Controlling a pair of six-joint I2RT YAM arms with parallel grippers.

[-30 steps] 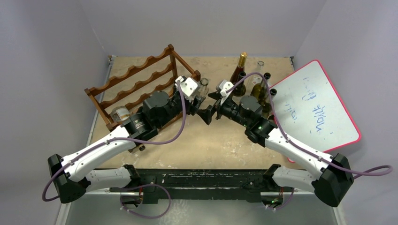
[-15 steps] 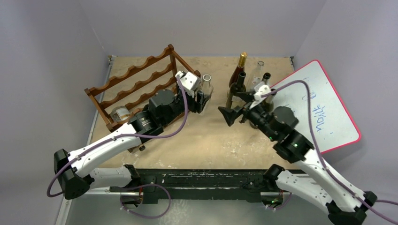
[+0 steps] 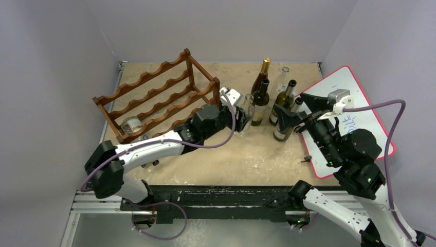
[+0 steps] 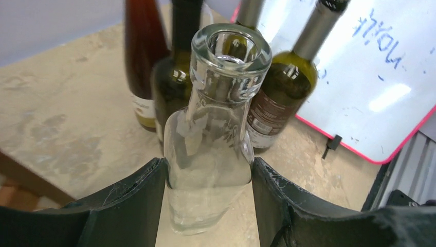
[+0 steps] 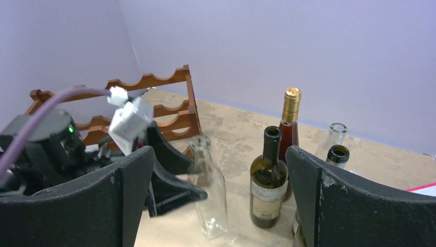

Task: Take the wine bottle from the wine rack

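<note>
1. Broadly, the scene is carried by a sandy-topped table (image 3: 226, 154) enclosed by pale walls on the left, far and right sides.
2. A red-edged whiteboard (image 3: 360, 110) with blue writing is laid at the table's right side, one corner overhanging the edge.
3. The wine rack (image 3: 154, 95) is set at an angle in the far left part of the table. A labelled bottle (image 3: 132, 124) is seen lying in its lowest tier, at the near left end.
4. The left gripper (image 4: 208, 177) is reached out to the right of the rack, and its two fingers are closed against opposite sides of a clear glass bottle (image 5: 210, 195).
5. That clear glass bottle is held upright, off the rack, just left of a group of standing bottles (image 3: 284, 100). Whether its base touches the table cannot be told.
6. The right gripper (image 3: 293, 108) is raised near the whiteboard's left corner with its jaws spread wide, and nothing is held between them.
7. Within the group, a gold-capped bottle (image 3: 264, 72) is placed farthest back, with dark green bottles nearer.
8. A small black object (image 3: 306, 158) is seen on the table beside the whiteboard's near edge.
</note>
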